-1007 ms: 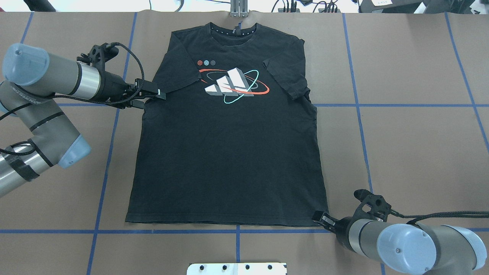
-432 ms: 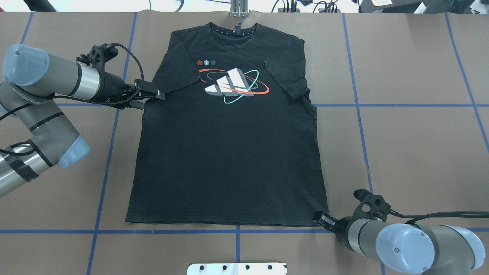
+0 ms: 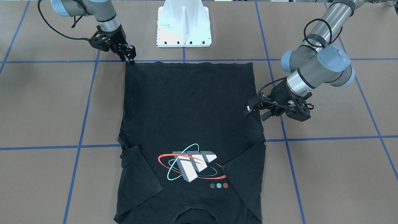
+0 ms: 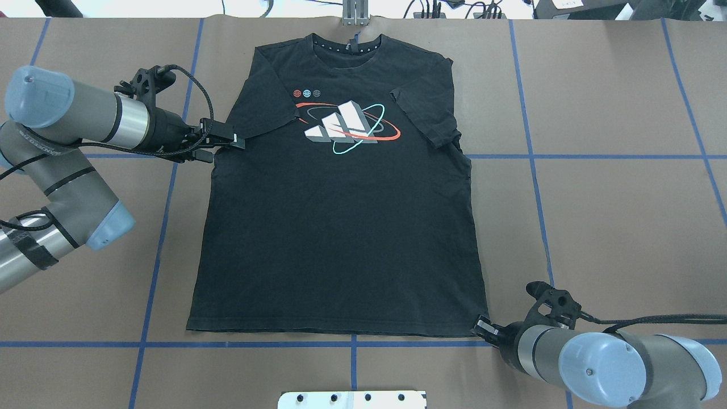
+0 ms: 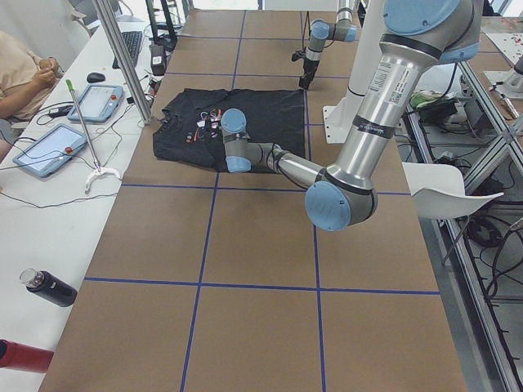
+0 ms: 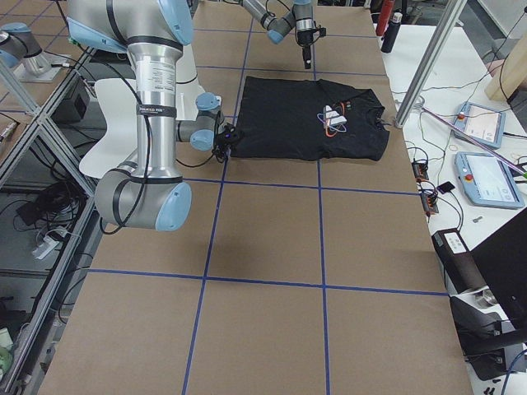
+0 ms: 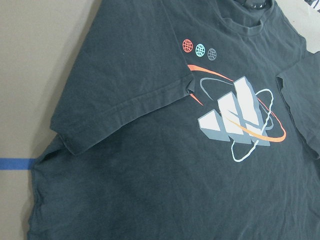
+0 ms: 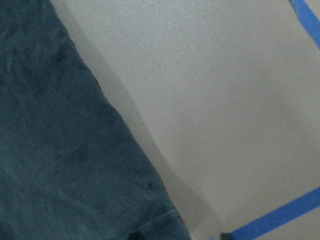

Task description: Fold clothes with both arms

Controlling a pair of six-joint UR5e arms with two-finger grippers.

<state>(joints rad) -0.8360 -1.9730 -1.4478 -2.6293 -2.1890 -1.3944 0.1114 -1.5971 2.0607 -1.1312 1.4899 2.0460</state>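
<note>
The black T-shirt (image 4: 341, 227) lies flat on the brown table with its print up and both sleeves folded in over the chest. My left gripper (image 4: 227, 143) is at the shirt's left edge beside the folded sleeve, raised over the table, its fingers apart. In the front-facing view the left gripper (image 3: 255, 112) also shows a gap between its fingers. My right gripper (image 4: 480, 326) is at the near right hem corner, and in the front-facing view this right gripper (image 3: 131, 58) is closing on that corner. The right wrist view shows the shirt's edge and the table up close.
The white pedestal base (image 3: 184, 25) stands just behind the hem. Blue tape lines (image 4: 534, 156) cross the table. A metal post (image 4: 355, 14) rises at the far edge by the collar. Past the table's far side, a person's arm (image 5: 24, 69) rests by tablets (image 5: 49, 149).
The right gripper's fingertip at the hem corner has drawn in slightly and now reaches less far over the shirt. The left arm and the shirt have not moved.
</note>
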